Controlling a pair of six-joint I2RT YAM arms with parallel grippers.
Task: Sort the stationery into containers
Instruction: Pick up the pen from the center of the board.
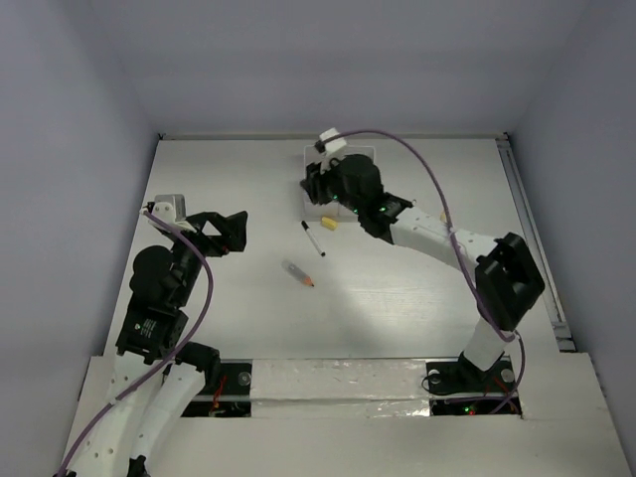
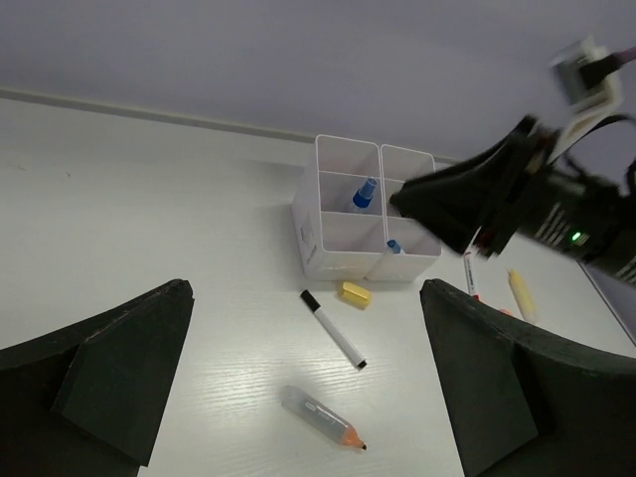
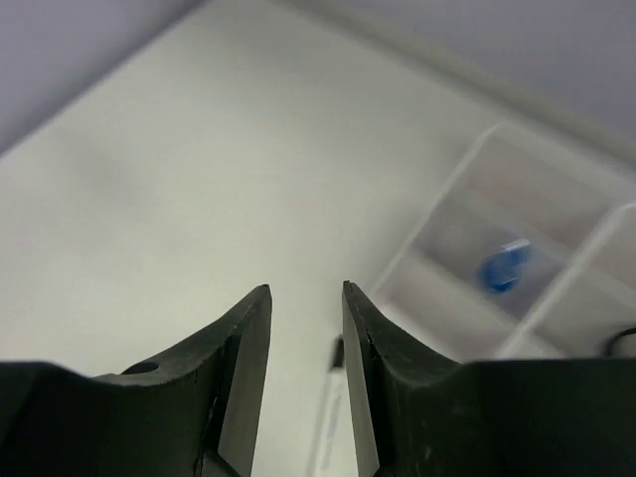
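The white organiser tray (image 2: 338, 234) stands at the back middle, mostly hidden under my right arm in the top view (image 1: 310, 151). Blue-capped pens (image 2: 364, 193) stand in its compartments. A black-capped white pen (image 1: 313, 238) and a yellow eraser (image 1: 330, 223) lie in front of it, and a clear pencil-shaped item with an orange tip (image 1: 298, 274) lies nearer. My right gripper (image 1: 314, 185) is open and empty, hovering by the tray's left side, with the pen (image 3: 326, 422) below it. My left gripper (image 1: 225, 231) is open and empty, well left of these items.
In the left wrist view a red-capped pen (image 2: 469, 278) and a yellow item (image 2: 521, 294) lie right of the tray, partly behind my right arm (image 2: 556, 214). Grey walls enclose the table. A rail (image 1: 537, 248) runs along the right edge.
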